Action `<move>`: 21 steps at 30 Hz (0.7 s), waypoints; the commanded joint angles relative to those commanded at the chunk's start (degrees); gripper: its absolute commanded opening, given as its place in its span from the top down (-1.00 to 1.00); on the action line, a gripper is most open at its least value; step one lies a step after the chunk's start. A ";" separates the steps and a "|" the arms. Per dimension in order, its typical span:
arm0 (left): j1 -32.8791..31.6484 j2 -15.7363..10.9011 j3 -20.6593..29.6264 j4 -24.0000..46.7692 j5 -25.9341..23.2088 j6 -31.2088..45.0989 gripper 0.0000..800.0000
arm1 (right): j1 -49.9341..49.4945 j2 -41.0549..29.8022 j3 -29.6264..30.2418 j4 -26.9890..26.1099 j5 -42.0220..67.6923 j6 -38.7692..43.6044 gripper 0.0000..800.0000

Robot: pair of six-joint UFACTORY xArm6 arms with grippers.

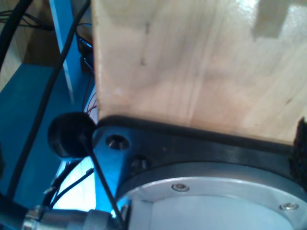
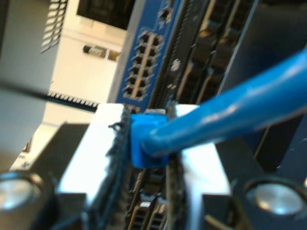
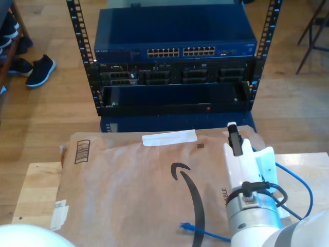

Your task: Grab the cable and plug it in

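The cable (image 2: 230,115) is bright blue, and its plug (image 2: 144,143) sits pinched between the two dark pads of my second gripper (image 2: 149,114), which is shut on it. Just beyond the plug is the blue switch's block of ports (image 2: 139,62). In the exterior view my second gripper (image 3: 234,138) hovers over the far edge of the cardboard, pointing at the rack. From there the cable (image 3: 303,190) loops down the exterior view's right. Its other plug (image 3: 185,225) lies loose on the cardboard.
A blue network switch (image 3: 175,38) tops a black rack (image 3: 175,95) beyond the table. Brown cardboard (image 3: 133,180) covers the wooden table (image 3: 36,190). The first wrist view looks at pale wood (image 1: 192,62), a black base plate (image 1: 201,148) and black cables (image 1: 43,105).
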 joint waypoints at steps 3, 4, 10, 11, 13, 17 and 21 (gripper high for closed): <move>0.00 0.00 0.00 0.00 0.00 0.00 -1.00 | 0.09 0.00 -1.41 0.00 0.09 -0.09 1.00; 0.00 0.00 0.00 0.00 0.00 0.00 -1.00 | 0.09 0.00 -1.49 -0.18 0.00 -0.09 1.00; 0.00 0.00 0.00 0.09 0.00 0.00 -1.00 | 1.67 -0.09 -2.11 0.00 -0.09 -0.44 1.00; 0.00 0.00 0.00 0.00 0.00 0.00 -1.00 | 2.02 0.00 -2.37 0.09 -0.44 -0.44 1.00; 0.00 0.00 0.00 0.00 0.00 0.00 -1.00 | 2.37 1.23 -2.20 -0.79 -2.46 -0.62 1.00; 0.00 0.00 0.00 0.00 0.00 0.00 -1.00 | 3.60 5.63 -7.12 -0.26 -1.67 -5.27 1.00; 0.00 0.00 0.00 0.09 0.00 0.00 -1.00 | 3.52 5.10 -6.86 0.00 2.81 -10.11 1.00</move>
